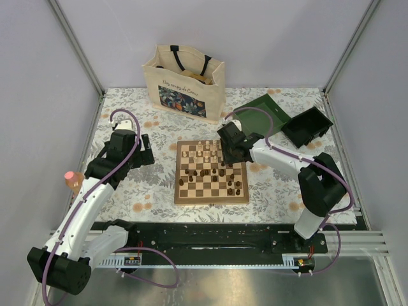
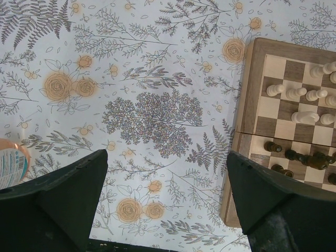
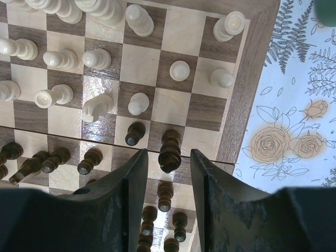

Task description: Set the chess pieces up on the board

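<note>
The board lies in the middle of the flowered cloth. Pale chess pieces crowd its far rows and dark ones the middle and near rows, several out of rank. My right gripper hangs over the board's far right part. In the right wrist view it is open, its jaws on either side of an upright dark piece, with a gap on each side. Pale pieces stand beyond it. My left gripper is open and empty above the cloth, left of the board.
A printed tote bag stands at the back. A green box lid and a dark box lie at the back right. A pink-capped bottle stands at the left edge, also in the left wrist view.
</note>
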